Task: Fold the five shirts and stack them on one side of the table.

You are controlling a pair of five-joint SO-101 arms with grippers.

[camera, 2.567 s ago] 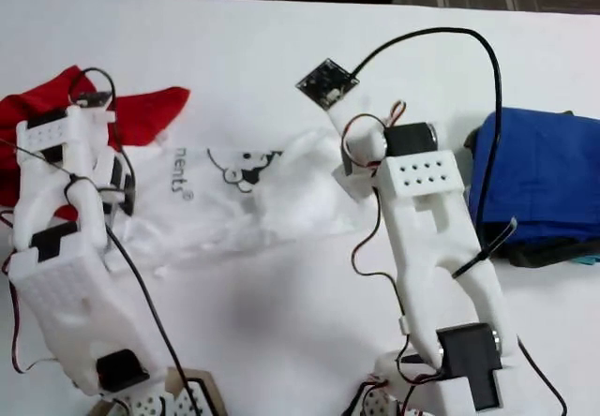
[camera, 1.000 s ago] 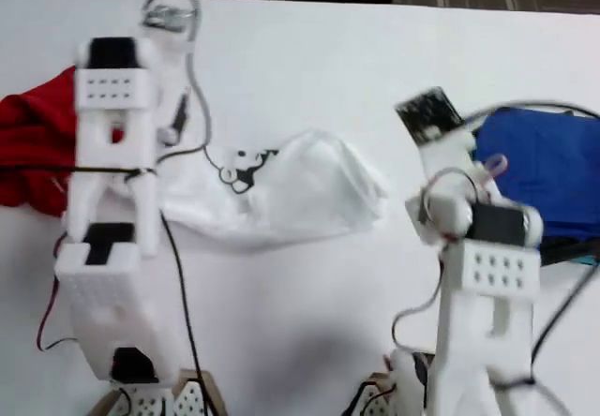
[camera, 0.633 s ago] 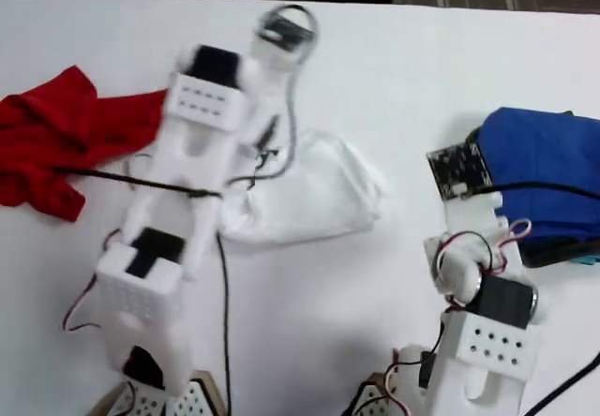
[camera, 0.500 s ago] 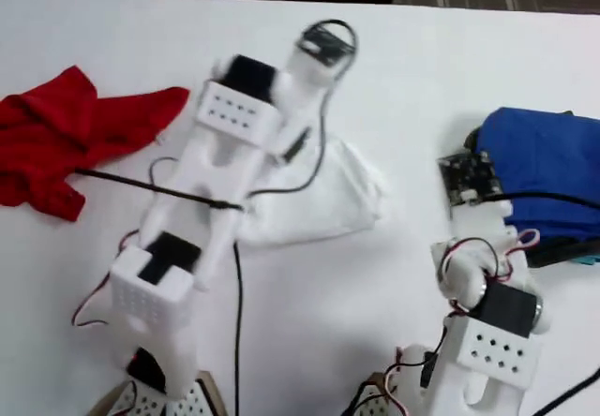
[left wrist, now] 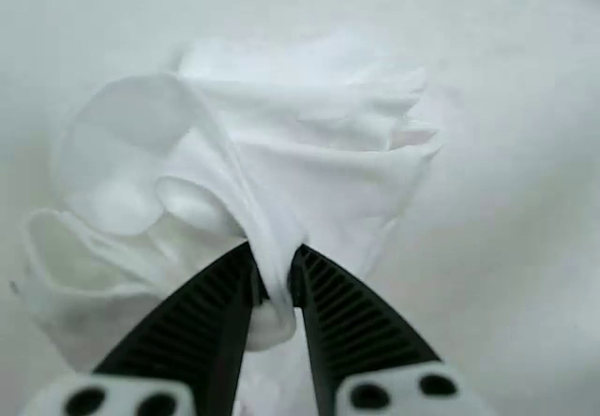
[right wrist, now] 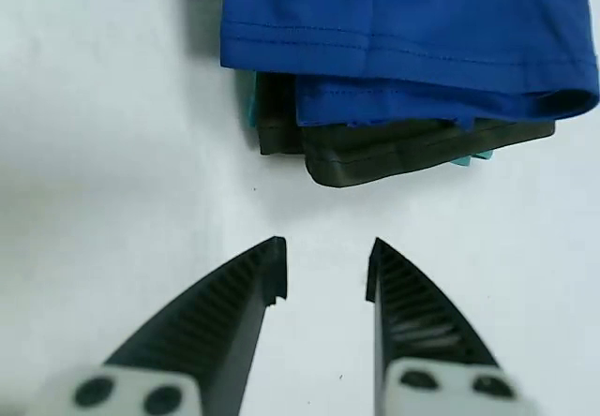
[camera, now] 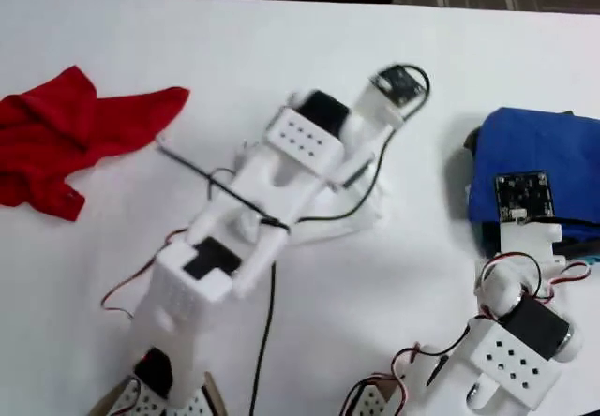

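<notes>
Currently: left gripper [left wrist: 274,268] fingers pinch white shirt [left wrist: 319,144], near stack [right wrist: 403,22]; right gripper [right wrist: 325,259] fingers parted, holding nothing, beside stack.

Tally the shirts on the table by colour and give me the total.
red shirt: 1
white shirt: 1
blue shirt: 1
dark shirt: 1
teal shirt, an edge peeking from the stack: 1
Total: 5
</notes>
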